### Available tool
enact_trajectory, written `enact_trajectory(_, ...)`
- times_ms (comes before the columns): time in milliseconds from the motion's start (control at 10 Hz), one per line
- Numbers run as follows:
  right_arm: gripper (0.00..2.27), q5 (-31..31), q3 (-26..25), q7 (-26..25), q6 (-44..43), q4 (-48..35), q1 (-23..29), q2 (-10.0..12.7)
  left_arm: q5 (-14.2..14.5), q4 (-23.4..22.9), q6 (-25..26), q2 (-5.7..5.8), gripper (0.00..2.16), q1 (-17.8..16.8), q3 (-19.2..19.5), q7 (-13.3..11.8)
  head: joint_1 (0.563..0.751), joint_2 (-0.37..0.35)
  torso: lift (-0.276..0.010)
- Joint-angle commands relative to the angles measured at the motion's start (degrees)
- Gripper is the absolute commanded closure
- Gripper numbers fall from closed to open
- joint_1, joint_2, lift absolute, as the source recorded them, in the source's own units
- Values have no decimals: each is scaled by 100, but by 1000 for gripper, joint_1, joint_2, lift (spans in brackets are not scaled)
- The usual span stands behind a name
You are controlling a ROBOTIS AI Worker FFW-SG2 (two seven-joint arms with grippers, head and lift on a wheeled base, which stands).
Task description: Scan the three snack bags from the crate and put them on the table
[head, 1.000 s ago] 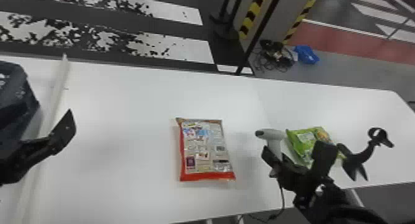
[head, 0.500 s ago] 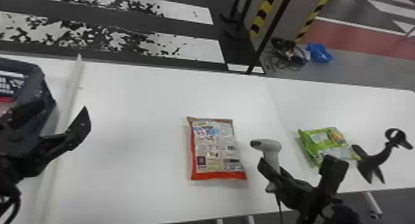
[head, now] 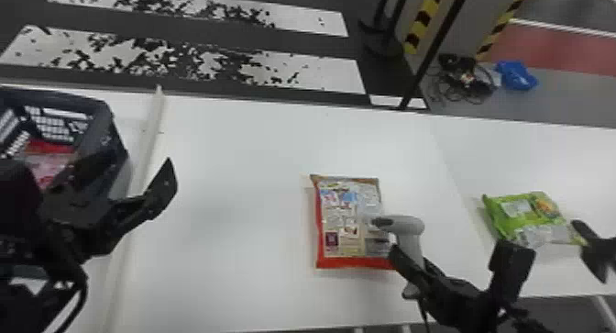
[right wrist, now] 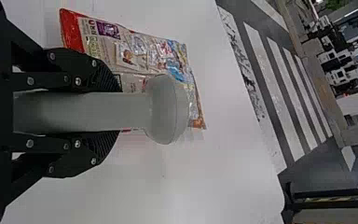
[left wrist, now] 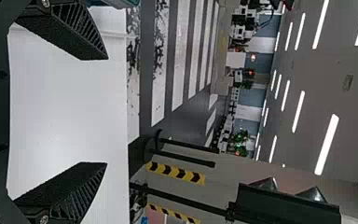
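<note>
The white table (head: 238, 245), the crate (head: 106, 141) at left with a red packet (head: 48, 160) inside, the red-edged snack bag (head: 346, 222) mid-table, the green bag (head: 518, 215) further right, the left hand (head: 139, 167) open near the crate, the right hand (head: 409, 258) gripping the scanner (head: 409, 229)

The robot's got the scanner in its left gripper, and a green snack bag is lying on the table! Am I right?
Not quite: the right gripper has the scanner, as the right wrist view shows. A green snack bag is lying on the table.
</note>
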Motion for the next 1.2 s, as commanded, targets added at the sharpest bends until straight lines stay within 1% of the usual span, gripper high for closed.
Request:
enact_trajectory(0, 2192, 9, 60, 7, -12, 16, 3, -2, 0, -2, 0, 8, 60, 5, 1, -1, 695, -183, -94)
enact_trajectory(200, 2192, 158, 148, -28, -29, 104, -128, -2, 0, -46, 0, 34, 60, 49, 1, -36, 695, -175, -94)
enact_trajectory(700, 2192, 360, 367, -46, -12, 368, -295, -28, 0, -133, -17, 34, 60, 189, 63, -71, 695, -154, -94)
enact_trajectory(900, 2192, 343, 271, -37, -29, 306, -287, -37, 0, -169, -17, 34, 60, 198, 63, -71, 695, -152, -94)
enact_trajectory(1000, 2192, 281, 112, -46, -12, 254, -304, -46, 0, -195, -17, 34, 60, 225, 72, -71, 695, -154, -94)
enact_trajectory(1100, 2192, 255, -90, -55, 129, 210, -471, -55, 0, -221, -17, 43, 60, 242, 72, -71, 695, -164, -94)
